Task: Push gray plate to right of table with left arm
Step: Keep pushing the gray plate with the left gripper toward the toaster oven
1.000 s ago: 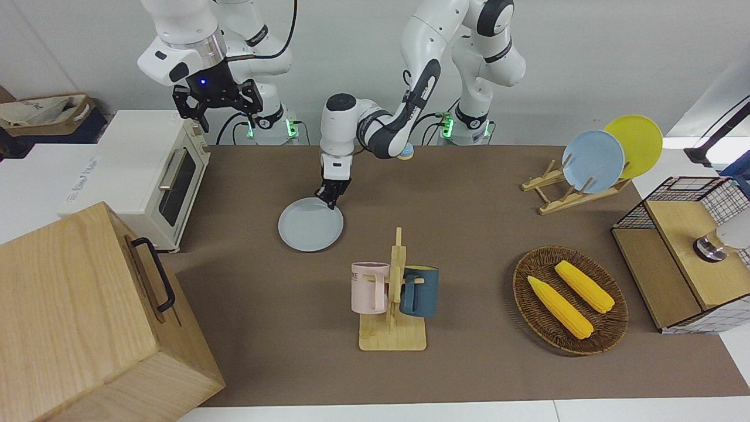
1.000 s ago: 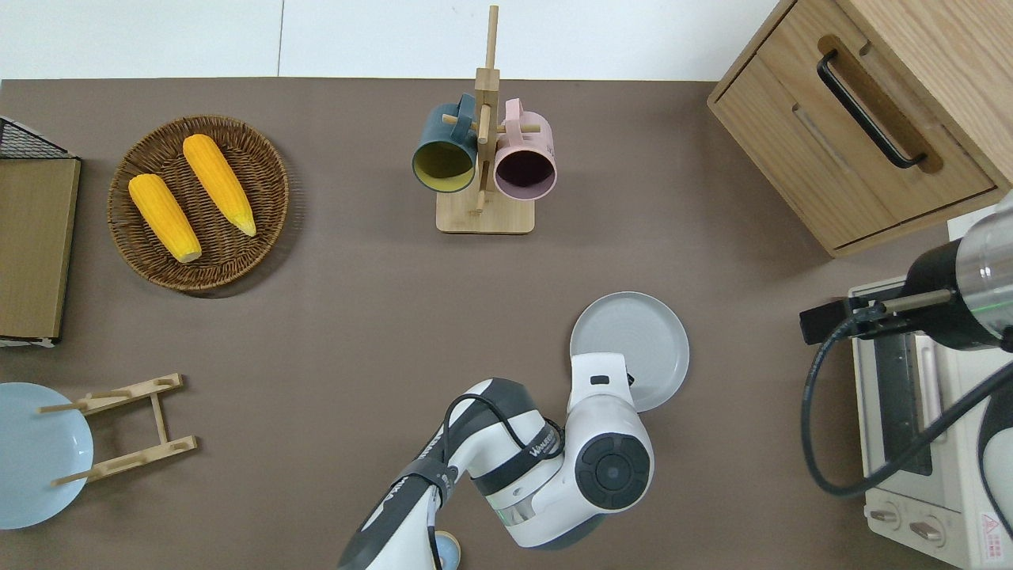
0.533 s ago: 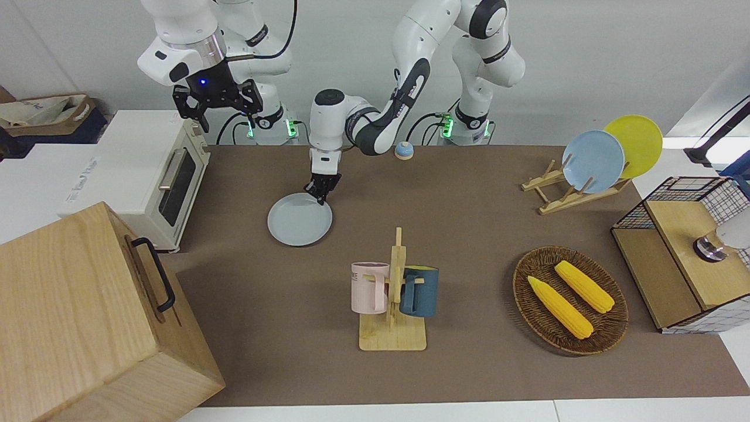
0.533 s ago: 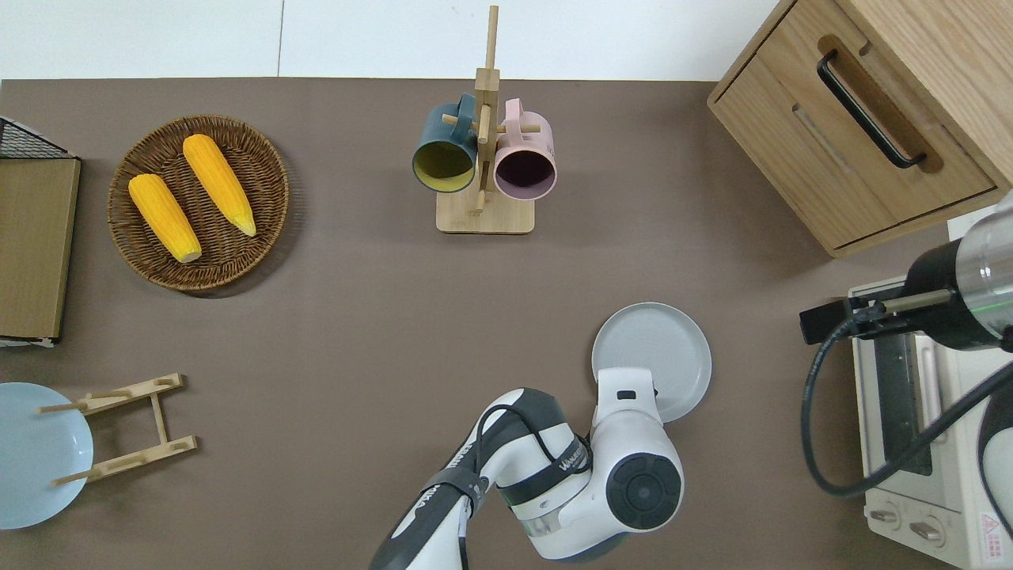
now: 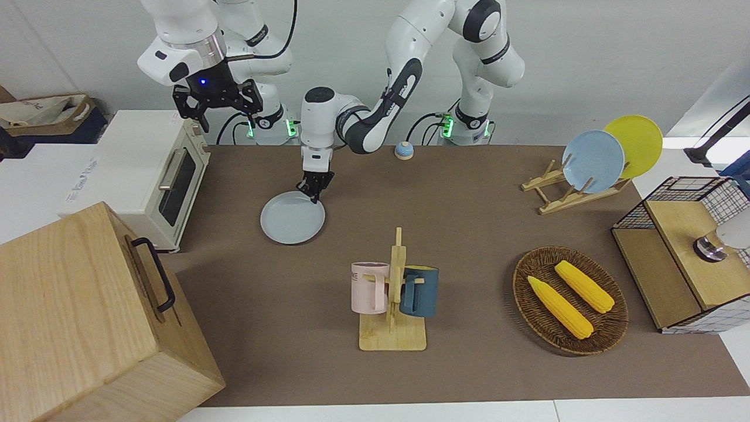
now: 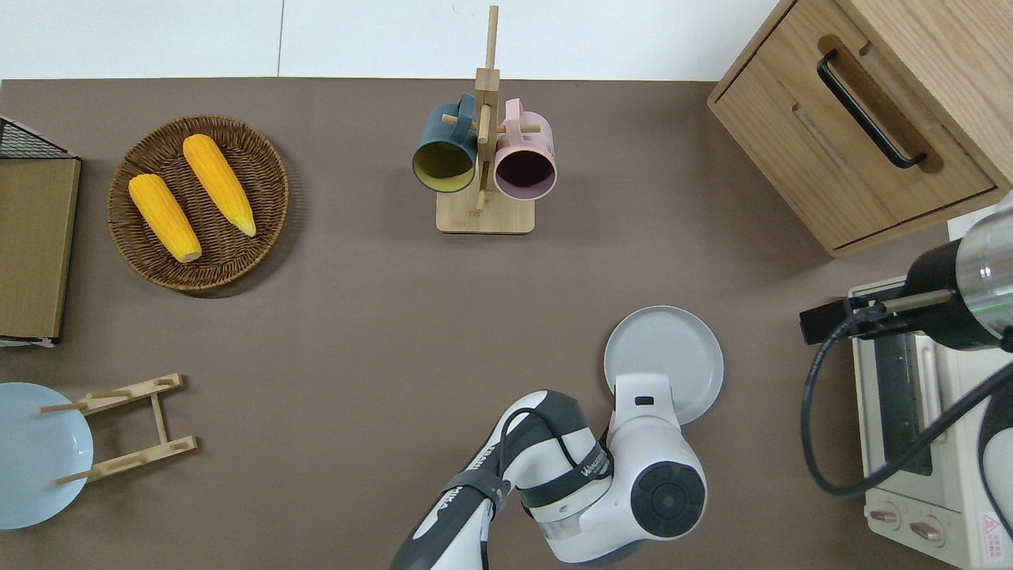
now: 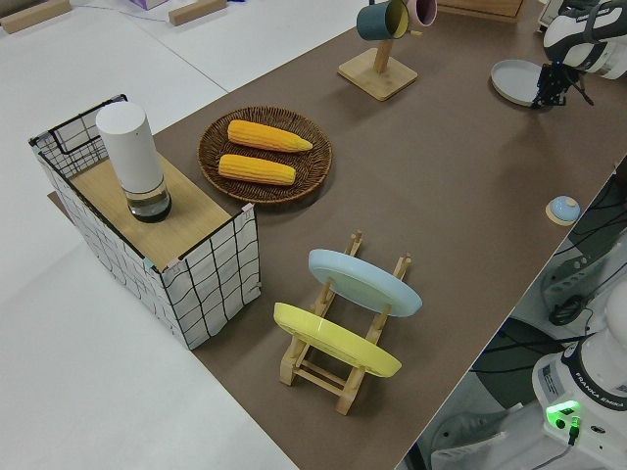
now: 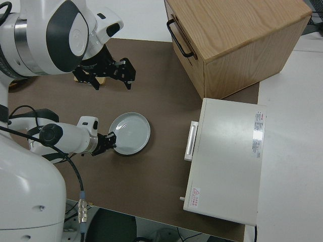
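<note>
Right now the left gripper (image 5: 310, 193) is pressing down at the gray plate's (image 5: 291, 218) rim, on the edge nearer the robots and toward the left arm's end; whether its fingers are apart or together I cannot tell, and it does not appear to be gripping anything. The plate is lying flat on the table (image 5: 469, 375), between the mug rack (image 5: 392, 293) and the robots, with the toaster oven (image 5: 153, 176) sitting near it toward the right arm's end. The right arm is parked.

Judging from this, the main risk is that the contact is sitting off the plate's centre line — a push there is likely to be spinning the plate rather than sliding it straight, letting the rim slip out from the fingertips. Pressing down on a shallow rim is also inviting a tip-up of the opposite edge. And if the slide is carrying on unchecked, the plate is heading for the toaster oven or the wooden cabinet (image 5: 88, 316) — a collision could be riding it up or stopping it short.
</note>
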Motion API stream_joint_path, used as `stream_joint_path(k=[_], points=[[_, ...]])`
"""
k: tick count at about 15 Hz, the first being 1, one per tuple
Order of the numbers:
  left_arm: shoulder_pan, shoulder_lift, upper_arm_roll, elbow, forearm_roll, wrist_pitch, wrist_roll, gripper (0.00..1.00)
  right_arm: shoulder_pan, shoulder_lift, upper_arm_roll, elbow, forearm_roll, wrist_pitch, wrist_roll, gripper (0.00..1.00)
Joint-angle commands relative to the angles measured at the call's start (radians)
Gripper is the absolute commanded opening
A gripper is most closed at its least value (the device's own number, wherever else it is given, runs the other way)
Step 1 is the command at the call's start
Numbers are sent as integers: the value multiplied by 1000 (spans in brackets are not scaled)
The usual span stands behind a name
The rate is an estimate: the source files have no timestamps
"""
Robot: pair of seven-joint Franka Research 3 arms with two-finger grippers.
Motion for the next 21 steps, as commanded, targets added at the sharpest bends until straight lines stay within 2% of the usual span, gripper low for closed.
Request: stream_joint_path(k=[1, 4, 5, 8, 12, 15, 21], points=[[-30, 102, 7, 79, 23, -45, -32, 0, -20, -3, 13, 8, 10, -14, 2, 983], [-28, 99, 8, 91, 23, -60, -30, 14, -20, -3, 13, 8, 10, -14, 2, 983], [-27, 99, 8, 91, 23, -65, -29, 126, -20, -3, 15, 8, 10, -14, 1, 983], [-21, 93, 8, 91, 23, -73, -26, 365, -20, -3, 13, 8, 10, -14, 2, 983], [-8, 66, 10, 94, 23, -103, -7, 631, -20, -3, 13, 8, 10, -14, 1, 983], [4, 38, 10, 97, 24, -145, 22, 971, -20, -3, 13, 8, 10, -14, 1, 983], [21, -23, 10, 99, 23, -250, 85, 983, -20, -3, 13, 8, 10, -14, 2, 983]])
